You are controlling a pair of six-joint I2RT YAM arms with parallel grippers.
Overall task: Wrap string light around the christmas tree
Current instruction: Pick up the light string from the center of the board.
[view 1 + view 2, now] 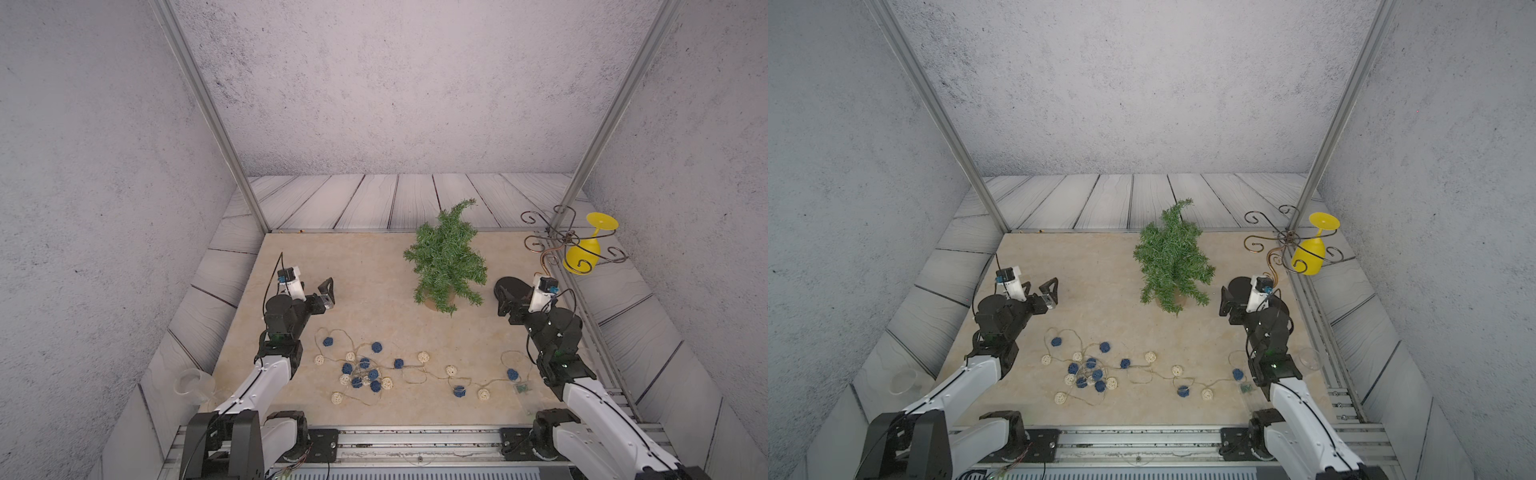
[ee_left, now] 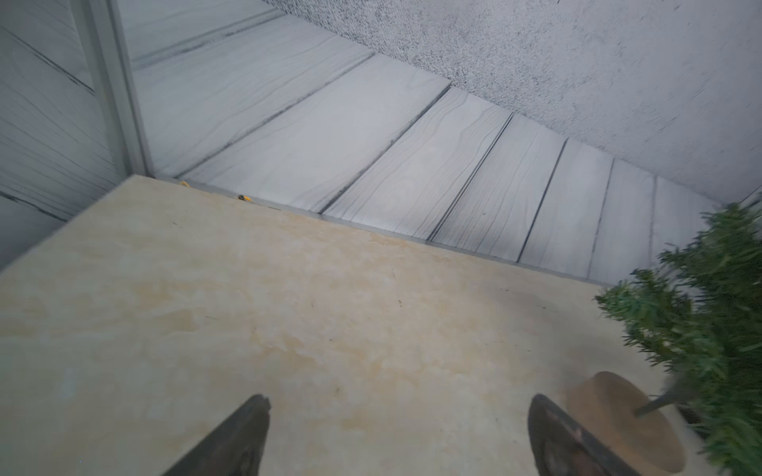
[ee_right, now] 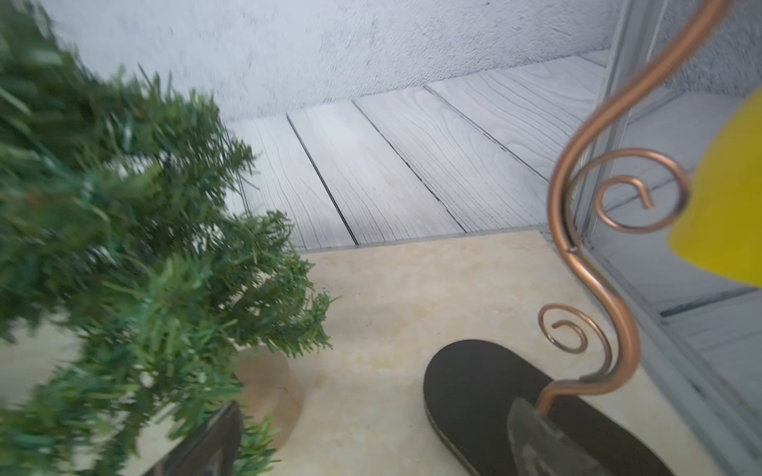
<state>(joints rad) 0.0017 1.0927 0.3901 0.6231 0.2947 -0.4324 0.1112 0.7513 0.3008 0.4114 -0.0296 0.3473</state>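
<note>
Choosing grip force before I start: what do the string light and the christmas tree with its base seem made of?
String light: matte woven balls, wicker-like, cream and dark blue, on thin tan cord resembling twine. Christmas tree: green needles, probably plastic, uniform and stiff-looking. Its base: matte tan, perhaps wood or cardboard; too blurred to decide.

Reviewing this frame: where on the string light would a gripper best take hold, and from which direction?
Probably the string light at its single strand near the battery box, away from the tangled ball cluster. It lies flat on the table, so come straight down, jaws across the wire, beside a ball.
</note>
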